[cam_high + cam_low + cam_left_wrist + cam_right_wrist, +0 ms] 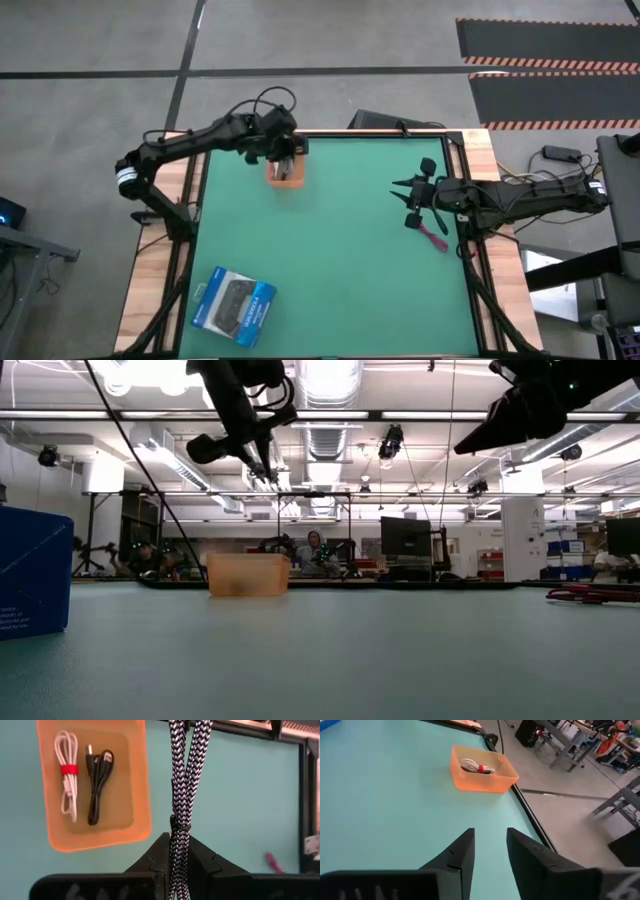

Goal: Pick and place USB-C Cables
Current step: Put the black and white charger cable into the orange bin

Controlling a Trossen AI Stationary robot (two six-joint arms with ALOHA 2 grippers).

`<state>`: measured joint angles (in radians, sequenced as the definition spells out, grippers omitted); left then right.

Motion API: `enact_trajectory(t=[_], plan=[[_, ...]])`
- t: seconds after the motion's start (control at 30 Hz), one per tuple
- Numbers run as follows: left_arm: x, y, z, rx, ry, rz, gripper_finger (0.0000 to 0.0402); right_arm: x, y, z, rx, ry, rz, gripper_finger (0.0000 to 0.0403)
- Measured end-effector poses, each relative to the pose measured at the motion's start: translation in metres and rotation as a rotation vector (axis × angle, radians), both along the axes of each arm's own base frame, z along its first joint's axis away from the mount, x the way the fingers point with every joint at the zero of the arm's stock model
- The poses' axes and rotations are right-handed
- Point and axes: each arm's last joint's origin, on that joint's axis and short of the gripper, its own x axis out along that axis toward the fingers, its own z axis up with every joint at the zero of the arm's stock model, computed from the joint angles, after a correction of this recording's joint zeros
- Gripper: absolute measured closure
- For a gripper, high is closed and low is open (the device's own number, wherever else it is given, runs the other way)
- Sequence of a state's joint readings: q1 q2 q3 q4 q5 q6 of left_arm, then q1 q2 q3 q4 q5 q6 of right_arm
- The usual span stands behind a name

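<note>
Two cables, white and black, lie in the orange bin at twelve o'clock; my left gripper clenches the silver-grey cable above it; my right gripper, at three o'clock, is released beside the pink cable.

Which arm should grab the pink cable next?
Probably the right. Its open gripper hangs near the pink cable, while the left gripper is over by the bin, holding the silver cable.

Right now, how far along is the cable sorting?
Done: white cable and black cable lie in the orange bin. In hand: left gripper holds the silver-grey cable beside the bin. Left: pink cable on the mat by the open right gripper.
</note>
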<state>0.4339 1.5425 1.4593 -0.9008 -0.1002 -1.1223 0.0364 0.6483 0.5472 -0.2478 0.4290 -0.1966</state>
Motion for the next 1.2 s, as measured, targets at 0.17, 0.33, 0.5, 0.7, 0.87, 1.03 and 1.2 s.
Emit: enact_trajectory(t=[0.17, 0.33, 0.5, 0.7, 0.87, 1.03, 1.2], plan=[[-0.001, 0.003, 0.000, -0.030, -0.022, 0.051, 0.0382, -0.001, 0.000, -0.001, 0.007, 0.010, -0.003, 0.0319], [0.004, 0.006, -0.007, -0.035, -0.009, 0.076, 0.0382, -0.002, 0.000, -0.003, 0.019, 0.029, 0.000, 0.0333], [0.016, 0.011, -0.023, -0.061, 0.021, 0.070, 0.0382, -0.002, 0.000, -0.004, 0.005, 0.040, 0.007, 0.0339], [0.030, 0.015, -0.048, -0.137, 0.082, -0.018, 0.0382, -0.002, 0.000, -0.003, -0.039, 0.061, 0.030, 0.0340], [0.031, 0.016, -0.054, -0.181, 0.102, -0.061, 0.0382, -0.002, 0.000, -0.003, -0.058, 0.068, 0.039, 0.0339], [0.020, 0.027, -0.055, -0.162, 0.159, -0.022, 0.0382, -0.001, 0.000, -0.002, -0.059, 0.054, 0.039, 0.0339], [0.012, 0.045, -0.059, -0.162, 0.161, 0.036, 0.0382, -0.001, 0.000, -0.002, -0.053, 0.051, 0.037, 0.0339]])
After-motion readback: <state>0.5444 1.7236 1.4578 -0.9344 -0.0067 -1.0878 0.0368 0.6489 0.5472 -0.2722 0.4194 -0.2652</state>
